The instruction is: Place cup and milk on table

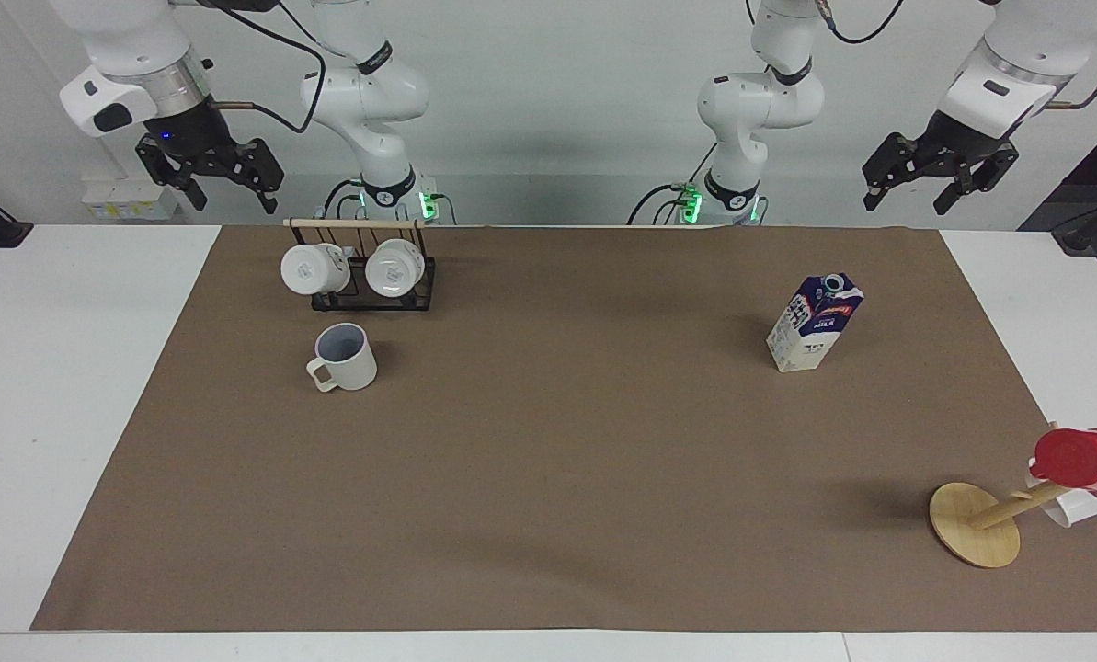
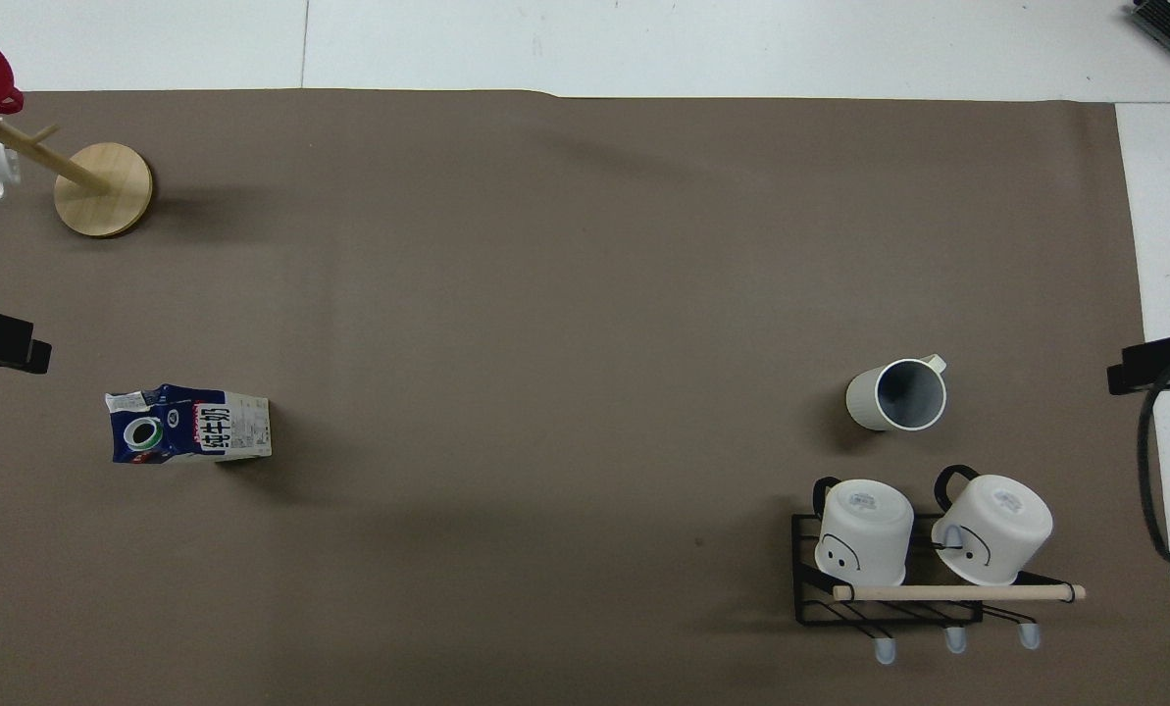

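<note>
White table (image 1: 70,368) carries a brown mat (image 1: 548,460); the cup (image 1: 344,357) stands upright on it just beside the mug rack (image 1: 364,271), and the milk (image 1: 813,322) stands upright well apart, toward the left arm's end. Both grippers, left (image 1: 916,188) and right (image 1: 226,188), hang raised at the table's robot edge, fingers spread, holding nothing.

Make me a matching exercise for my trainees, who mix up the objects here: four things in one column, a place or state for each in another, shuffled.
Things:
1. cup
2. milk
3. red cup
4. two white mugs

Places or states:
A. hung on the wooden stand
B. upright on the mat, just farther from the robots than the black rack
C. on the black rack
D. standing toward the left arm's end of the table

Pairs: 1-B, 2-D, 3-A, 4-C
</note>
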`<control>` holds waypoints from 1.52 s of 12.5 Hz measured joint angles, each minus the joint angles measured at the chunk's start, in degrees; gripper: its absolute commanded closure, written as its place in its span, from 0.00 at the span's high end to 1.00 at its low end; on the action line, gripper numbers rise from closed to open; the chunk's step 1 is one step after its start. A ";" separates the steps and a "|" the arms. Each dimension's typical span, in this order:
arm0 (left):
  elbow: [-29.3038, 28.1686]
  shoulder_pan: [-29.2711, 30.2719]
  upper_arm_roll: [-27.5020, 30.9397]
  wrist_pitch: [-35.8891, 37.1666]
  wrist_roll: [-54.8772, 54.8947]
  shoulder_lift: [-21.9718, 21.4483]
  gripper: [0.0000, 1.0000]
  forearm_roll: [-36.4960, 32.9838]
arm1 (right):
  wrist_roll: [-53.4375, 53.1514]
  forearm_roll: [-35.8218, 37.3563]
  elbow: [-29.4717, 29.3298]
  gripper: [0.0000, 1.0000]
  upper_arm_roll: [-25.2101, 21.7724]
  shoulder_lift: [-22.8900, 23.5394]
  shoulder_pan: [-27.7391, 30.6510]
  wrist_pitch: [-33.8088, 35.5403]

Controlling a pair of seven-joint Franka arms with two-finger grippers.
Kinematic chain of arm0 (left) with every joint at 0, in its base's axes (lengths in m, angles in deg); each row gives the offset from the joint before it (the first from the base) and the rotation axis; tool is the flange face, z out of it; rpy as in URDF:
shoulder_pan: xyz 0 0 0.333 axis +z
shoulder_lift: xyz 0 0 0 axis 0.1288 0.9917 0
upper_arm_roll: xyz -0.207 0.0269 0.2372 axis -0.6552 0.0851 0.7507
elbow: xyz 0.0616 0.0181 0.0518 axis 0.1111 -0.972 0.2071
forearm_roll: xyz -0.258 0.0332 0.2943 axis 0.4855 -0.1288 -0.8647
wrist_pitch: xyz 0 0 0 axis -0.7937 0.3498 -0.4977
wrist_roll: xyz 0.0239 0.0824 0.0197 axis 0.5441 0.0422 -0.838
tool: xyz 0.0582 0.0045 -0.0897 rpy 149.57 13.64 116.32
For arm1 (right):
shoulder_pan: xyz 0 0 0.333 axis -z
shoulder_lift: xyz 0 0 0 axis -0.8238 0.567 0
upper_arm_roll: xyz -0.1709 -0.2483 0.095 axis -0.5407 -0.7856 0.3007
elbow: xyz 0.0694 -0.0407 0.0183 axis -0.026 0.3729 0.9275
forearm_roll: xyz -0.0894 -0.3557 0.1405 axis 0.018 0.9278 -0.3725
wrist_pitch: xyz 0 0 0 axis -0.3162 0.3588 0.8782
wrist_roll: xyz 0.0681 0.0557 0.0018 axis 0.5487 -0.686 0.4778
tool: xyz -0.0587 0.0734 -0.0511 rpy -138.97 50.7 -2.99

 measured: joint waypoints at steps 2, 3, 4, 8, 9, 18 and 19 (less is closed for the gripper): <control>0.00 0.00 0.00 0.00 0.00 0.00 1.00 0.00 | -0.02 0.00 0.02 1.00 0.00 -0.04 0.00 0.00; 0.00 0.00 0.00 0.00 0.00 0.00 1.00 0.00 | -0.02 0.00 0.05 1.00 0.00 -0.05 0.00 0.00; 0.00 0.00 0.00 0.00 0.00 0.00 1.00 0.00 | -0.03 0.00 0.07 1.00 0.00 -0.06 0.00 0.00; 0.00 0.00 0.02 0.00 0.00 0.00 1.00 0.00 | -0.04 0.00 0.42 1.00 0.00 -0.11 0.00 0.00; 0.00 0.00 0.05 0.00 0.00 0.00 1.00 0.00 | -0.04 0.00 0.50 1.00 0.00 -0.12 0.00 0.00; 0.00 0.04 0.32 0.00 0.00 0.00 1.00 -0.06 | -0.14 0.00 1.94 1.00 -0.01 -0.30 0.00 -0.93; 0.00 0.04 0.32 0.00 0.00 0.00 1.00 -0.07 | -0.33 0.00 2.54 1.00 0.00 -0.30 -0.05 -1.97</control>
